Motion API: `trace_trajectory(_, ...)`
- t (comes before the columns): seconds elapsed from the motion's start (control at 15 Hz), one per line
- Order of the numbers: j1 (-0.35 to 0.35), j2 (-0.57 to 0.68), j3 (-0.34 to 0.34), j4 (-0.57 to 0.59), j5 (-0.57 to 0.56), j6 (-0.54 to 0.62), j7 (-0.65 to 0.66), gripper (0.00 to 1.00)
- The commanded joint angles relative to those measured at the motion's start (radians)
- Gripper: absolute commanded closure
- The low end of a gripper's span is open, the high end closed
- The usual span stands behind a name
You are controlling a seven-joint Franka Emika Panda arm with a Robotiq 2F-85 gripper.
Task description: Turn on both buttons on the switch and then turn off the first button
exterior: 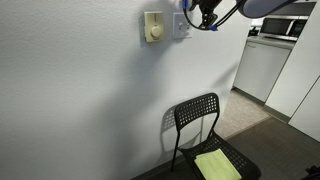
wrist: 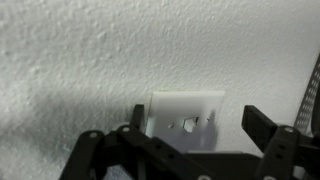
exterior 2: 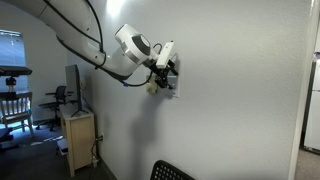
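The switch is a small white square plate on the white wall, next to a cream-beige box with a round dial. My gripper is right at the switch, on the side away from the box. In an exterior view the gripper points at the wall over the switch. In the wrist view the white plate lies between my two black fingers, and the gripper is open and empty. The details on the plate are blurred, so what is fitted in it, and any on or off position, cannot be told.
A black perforated chair stands by the wall below the switch, with a yellow-green cloth on its seat. A kitchen counter and appliances stand beyond. A wooden cabinet with a monitor stands by the wall.
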Motion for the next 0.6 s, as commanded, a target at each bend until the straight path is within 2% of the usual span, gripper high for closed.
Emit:
trace_trajectory(0.0, -0.01, 0.063, 0.022, 0.096, 0.05, -0.061, -0.084, 0.0)
trace_trajectory(0.27, -0.011, 0.072, 0.03, 0.106, 0.145, -0.107, -0.147, 0.0)
trace_trajectory(0.53, -0.011, 0.036, 0.012, 0.076, 0.14, -0.116, -0.126, 0.0)
